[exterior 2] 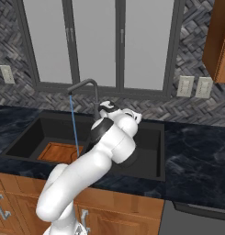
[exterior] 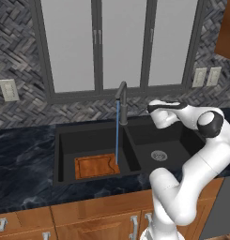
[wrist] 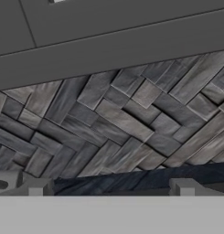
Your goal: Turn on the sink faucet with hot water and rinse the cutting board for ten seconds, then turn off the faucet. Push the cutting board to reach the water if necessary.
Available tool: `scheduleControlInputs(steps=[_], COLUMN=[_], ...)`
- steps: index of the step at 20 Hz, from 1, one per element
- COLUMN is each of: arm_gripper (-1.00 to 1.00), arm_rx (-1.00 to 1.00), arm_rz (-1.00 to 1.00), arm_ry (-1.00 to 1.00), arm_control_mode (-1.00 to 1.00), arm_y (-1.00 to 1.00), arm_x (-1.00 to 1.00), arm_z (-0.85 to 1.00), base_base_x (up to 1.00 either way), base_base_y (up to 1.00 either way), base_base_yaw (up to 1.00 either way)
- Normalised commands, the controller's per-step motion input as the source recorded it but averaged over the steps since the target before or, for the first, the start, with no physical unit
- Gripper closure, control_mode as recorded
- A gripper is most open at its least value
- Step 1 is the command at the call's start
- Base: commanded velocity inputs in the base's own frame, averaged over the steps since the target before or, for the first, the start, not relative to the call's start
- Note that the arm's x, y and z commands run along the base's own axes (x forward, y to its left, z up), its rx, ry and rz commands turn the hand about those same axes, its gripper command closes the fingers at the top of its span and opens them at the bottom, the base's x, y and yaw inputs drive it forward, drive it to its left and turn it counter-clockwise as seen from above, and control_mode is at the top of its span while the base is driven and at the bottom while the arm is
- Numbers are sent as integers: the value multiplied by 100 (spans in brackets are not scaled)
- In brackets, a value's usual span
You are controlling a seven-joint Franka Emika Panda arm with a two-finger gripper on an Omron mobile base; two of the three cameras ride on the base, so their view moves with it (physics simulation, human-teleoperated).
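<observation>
While a thin blue stream of water falls from the slim dark grey metal faucet into the left basin of the matte black double sink, it lands at the right edge of the reddish-brown wooden cutting board on that basin's floor; the white arm's two-finger gripper hovers to the right of the faucet, facing the herringbone backsplash, jaws spread wide and empty.

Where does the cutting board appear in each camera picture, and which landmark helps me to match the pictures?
Left base view: the cutting board lies at the lower centre-left, on the floor of the left basin.
Right base view: it lies at the lower left, partly hidden by the arm.
Hand view: not in it; it faces the backsplash.
Shared landmark: the water falls at the board's right edge.
</observation>
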Motion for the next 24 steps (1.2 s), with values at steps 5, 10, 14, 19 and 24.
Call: scheduleControlInputs(steps=[5, 10, 14, 19, 24], arm_gripper=[-100, -100, -100, -100, -100], arm_rx=[0, 0, 0, 0, 0], arm_rz=[0, 0, 0, 0, 0], arm_ry=[0, 0, 0, 0, 0], arm_control_mode=[-100, -100, -100, -100, -100], arm_y=[0, 0, 0, 0, 0], arm_x=[0, 0, 0, 0, 0], arm_z=[0, 0, 0, 0, 0], base_base_x=[0, 0, 0, 0, 0], base_base_y=[0, 0, 0, 0, 0], base_base_yaw=[0, 0, 0, 0, 0])
